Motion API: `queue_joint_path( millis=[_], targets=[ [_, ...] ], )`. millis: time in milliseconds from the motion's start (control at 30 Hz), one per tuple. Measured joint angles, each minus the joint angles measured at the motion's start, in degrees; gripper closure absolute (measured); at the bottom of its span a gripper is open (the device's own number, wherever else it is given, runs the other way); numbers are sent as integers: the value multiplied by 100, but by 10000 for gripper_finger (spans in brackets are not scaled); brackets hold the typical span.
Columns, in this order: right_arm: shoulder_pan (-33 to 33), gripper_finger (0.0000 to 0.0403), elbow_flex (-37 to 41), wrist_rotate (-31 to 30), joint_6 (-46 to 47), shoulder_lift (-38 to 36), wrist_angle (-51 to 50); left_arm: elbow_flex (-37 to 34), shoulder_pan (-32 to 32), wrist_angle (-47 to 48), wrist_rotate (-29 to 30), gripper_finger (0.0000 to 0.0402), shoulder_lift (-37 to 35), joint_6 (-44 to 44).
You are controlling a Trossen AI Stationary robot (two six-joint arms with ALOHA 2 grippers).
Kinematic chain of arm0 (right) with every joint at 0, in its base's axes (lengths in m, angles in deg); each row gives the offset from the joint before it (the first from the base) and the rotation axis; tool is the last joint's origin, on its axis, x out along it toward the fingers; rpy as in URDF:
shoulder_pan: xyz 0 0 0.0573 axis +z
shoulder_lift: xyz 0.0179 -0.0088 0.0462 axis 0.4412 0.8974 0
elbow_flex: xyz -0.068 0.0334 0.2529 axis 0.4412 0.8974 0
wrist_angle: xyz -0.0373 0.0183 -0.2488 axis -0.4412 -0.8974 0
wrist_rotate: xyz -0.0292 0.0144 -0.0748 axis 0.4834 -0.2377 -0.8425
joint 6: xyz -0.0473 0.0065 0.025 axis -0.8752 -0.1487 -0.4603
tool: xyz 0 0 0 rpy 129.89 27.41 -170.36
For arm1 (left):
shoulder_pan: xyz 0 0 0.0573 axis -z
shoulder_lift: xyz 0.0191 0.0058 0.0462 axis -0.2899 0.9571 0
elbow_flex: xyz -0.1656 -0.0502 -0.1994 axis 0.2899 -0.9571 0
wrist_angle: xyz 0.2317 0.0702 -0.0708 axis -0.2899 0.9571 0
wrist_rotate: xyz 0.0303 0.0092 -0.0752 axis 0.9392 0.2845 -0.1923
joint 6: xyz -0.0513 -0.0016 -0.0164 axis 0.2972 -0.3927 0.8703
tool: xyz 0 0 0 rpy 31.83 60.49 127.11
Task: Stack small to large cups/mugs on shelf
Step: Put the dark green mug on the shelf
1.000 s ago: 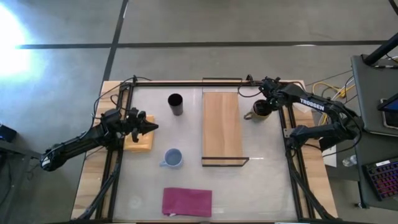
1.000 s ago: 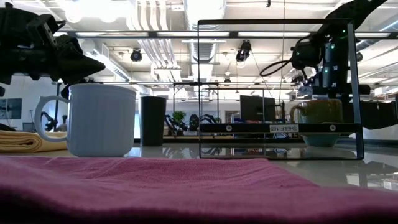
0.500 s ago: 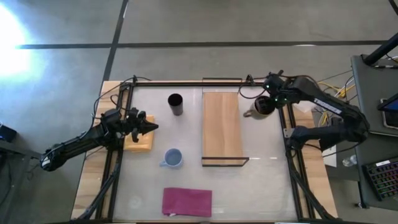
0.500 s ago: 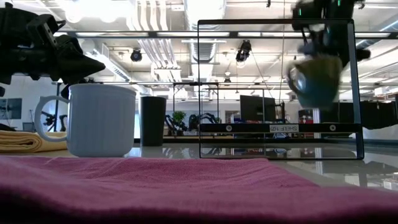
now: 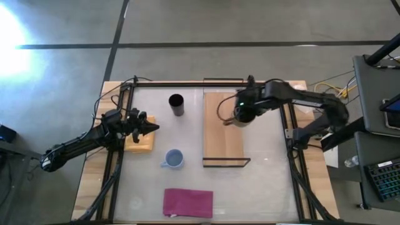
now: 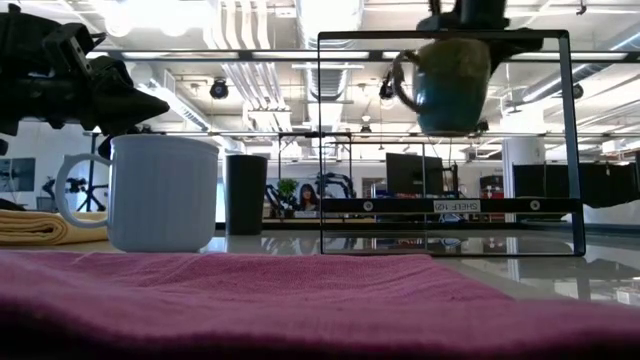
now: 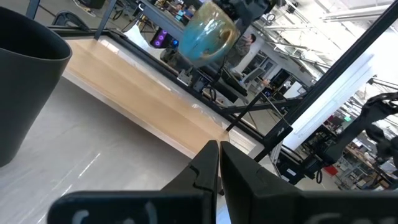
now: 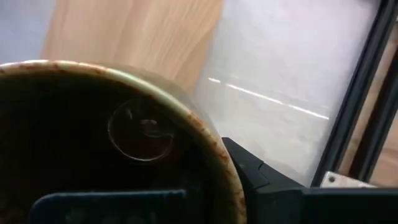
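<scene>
Glossy white tabletop (image 5: 187, 181) inside a black frame; low view adds the room behind: ceiling ducts, strip lights, other rigs. High view puts the right gripper (image 5: 242, 112) over the right edge of the shelf (image 5: 222, 134), clamped on the brown mug (image 5: 244, 114). Only the low view shows height: mug (image 6: 448, 82) hangs well clear of the board, near the top of the shelf's black frame, handle toward the picture's left. Left wrist view catches its blue-glazed underside (image 7: 205, 40) above the wood. Right wrist view shows the dark interior and brown rim (image 8: 124, 124), one finger against the wall. Left gripper (image 5: 150, 127) hovers over the yellow folded cloth (image 5: 140, 142), fingers together, holding nothing. Black cup (image 5: 176, 104) left of the shelf's far end, light blue mug (image 5: 173, 159) nearer, magenta cloth (image 5: 187, 202) at the front edge.
</scene>
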Motion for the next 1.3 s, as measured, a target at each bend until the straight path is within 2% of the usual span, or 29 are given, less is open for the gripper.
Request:
queue_joint_path(
  millis=[267,500,1100,1300],
  targets=[
    [-139,372,-191,228,-43,1084,966,0,-1,0,-1,400,0,0],
    [-170,371,-328,416,-74,1677,1006,0,0,0,0,400,0,1],
    [-291,369,-160,367,471,1844,1231,0,-1,0,0,400,0,1],
    [-259,342,-144,388,499,1851,1179,0,1,0,1,400,0,-1]
  ],
)
